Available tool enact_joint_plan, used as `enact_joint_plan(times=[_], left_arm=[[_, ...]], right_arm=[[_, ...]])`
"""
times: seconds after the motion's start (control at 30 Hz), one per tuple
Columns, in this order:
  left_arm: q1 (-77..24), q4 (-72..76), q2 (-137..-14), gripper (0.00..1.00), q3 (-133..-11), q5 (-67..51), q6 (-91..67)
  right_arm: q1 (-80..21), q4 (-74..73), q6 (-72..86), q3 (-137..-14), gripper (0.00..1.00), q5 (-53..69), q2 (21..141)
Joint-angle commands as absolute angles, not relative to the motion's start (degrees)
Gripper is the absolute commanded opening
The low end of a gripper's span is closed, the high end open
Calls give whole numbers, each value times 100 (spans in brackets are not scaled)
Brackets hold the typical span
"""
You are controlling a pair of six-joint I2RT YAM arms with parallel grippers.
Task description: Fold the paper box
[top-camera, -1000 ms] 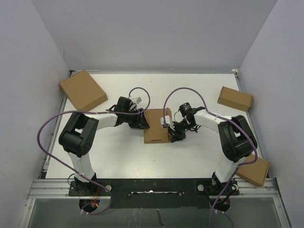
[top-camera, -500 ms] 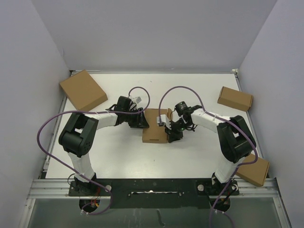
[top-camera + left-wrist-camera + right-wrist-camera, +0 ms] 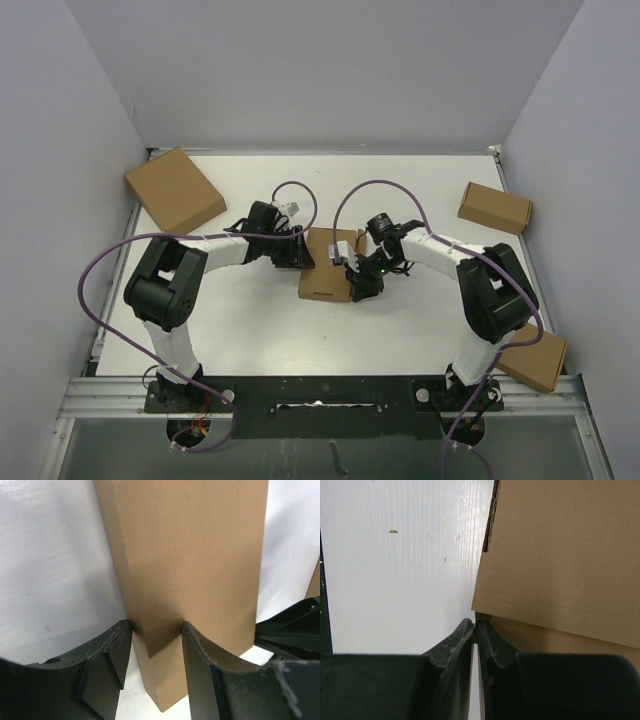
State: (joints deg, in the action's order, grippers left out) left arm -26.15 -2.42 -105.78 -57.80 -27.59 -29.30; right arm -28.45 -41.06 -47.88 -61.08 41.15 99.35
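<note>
At ten o'clock on the table (image 3: 250, 330) I see a closed brown box (image 3: 175, 188). My left gripper (image 3: 298, 255) is clamped on the nine o'clock wall of the paper box (image 3: 325, 272), which sits mid-table. My right gripper (image 3: 358, 282), fingers pressed together, meets its four o'clock edge. I cannot tell whether cardboard sits between them.
</note>
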Motion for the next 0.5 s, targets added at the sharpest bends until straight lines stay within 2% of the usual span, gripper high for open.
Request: enact_joint_plan(times=[0.0,0.17,0.3,0.4,0.47], left_arm=[[-2707,-387,-10728,43,-5934,-2768,-2786],[-2702,-391,-10731,43,-5941,-2797,-2777],[-2703,-387,-10718,43,-5950,-2813,-2777],[-2702,-403,-10662,43,-5964,-2813,-2785],[-2707,-421,-10614,43,-5968,-2813,-2786]], right_arm=[[-2651,-4075,-4995,-6412,12,4602,9802],[-2449,-4242,-5145,-6381,22,4765,9665],[-2246,-4343,-5171,-6403,25,4969,9586],[-1786,-4040,-4440,-6379,26,5321,9538],[-1311,-3601,-3407,-6316,28,5773,9585]])
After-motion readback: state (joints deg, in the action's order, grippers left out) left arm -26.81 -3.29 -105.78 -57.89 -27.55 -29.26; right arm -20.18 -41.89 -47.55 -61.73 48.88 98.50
